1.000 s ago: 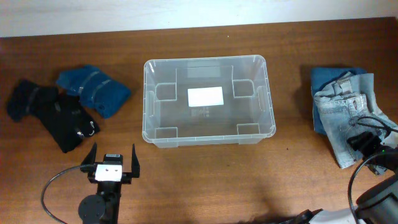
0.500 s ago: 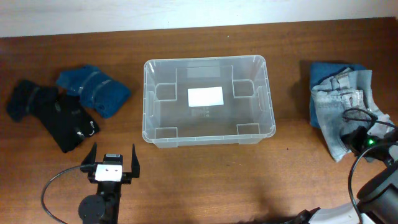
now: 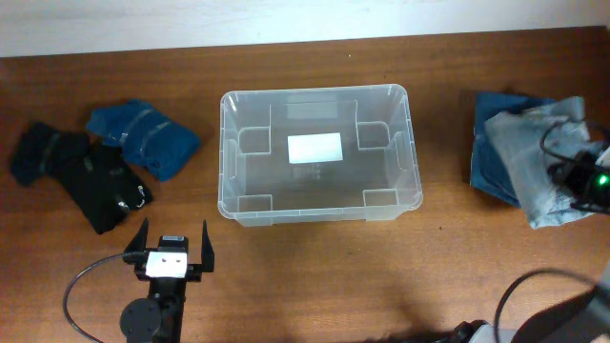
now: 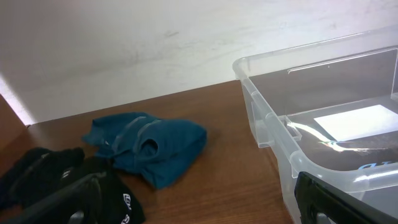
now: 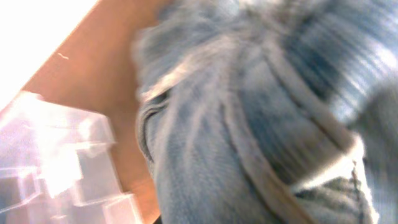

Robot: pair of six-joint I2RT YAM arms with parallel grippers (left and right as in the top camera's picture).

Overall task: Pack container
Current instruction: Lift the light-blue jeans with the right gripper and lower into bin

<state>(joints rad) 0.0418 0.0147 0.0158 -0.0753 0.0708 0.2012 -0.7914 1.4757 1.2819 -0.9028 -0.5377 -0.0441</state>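
The clear plastic container [image 3: 225, 152] stands mid-table with only a white label [image 3: 315, 148] on its bottom. At the far right my right gripper [image 3: 575, 181] is shut on light blue jeans [image 3: 534, 162], which hang bunched from it over a darker blue garment [image 3: 488, 157]. Blurred denim [image 5: 249, 124] fills the right wrist view and hides the fingers; the container [image 5: 56, 155] shows at the left. My left gripper [image 3: 174, 250] stands open near the front left with nothing between its fingers [image 4: 323, 199], beside the container's corner [image 4: 273, 124].
A folded teal-blue garment [image 3: 143, 138] [image 4: 149, 146] and a black garment [image 3: 81, 176] [image 4: 50, 177] lie left of the container. The table's back edge meets a white wall [image 3: 286, 19]. Bare wood lies in front of the container.
My right gripper has shut on the light jeans and drawn them up and toward the back; the cloth has bunched. The left arm and the container have not moved.
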